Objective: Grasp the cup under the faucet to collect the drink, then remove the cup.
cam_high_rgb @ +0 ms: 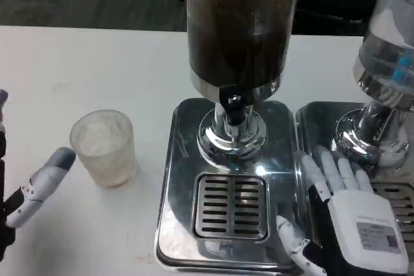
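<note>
Cup [103, 147]: ribbed, translucent, upright toward the surface's left edge, ungrasped beside the faucet [233, 105]; left hand [35, 185] spread empty nearby, right hand [343, 214] flat on the dispenser tray [184, 159]; pending step: left-hand grasp, then transfer under faucet.

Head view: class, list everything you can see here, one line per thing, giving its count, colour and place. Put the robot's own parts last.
cup: one, clear frosted, upright on the table left of the dispenser base, not under the faucet.
dark drink dispenser: one, clear tank of dark liquid, top centre, on a shiny pedestal.
faucet: one, black, below the dark tank.
drip tray: one, silver slotted grate, set in the steel base under the faucet.
second dispenser: one, clear with a blue mark, right edge, on its own steel base.
table: one, white.
left hand: one, white and black, lower left, fingers apart, holding nothing.
right hand: one, white-backed, lower right, fingers spread over the steel bases.
</note>
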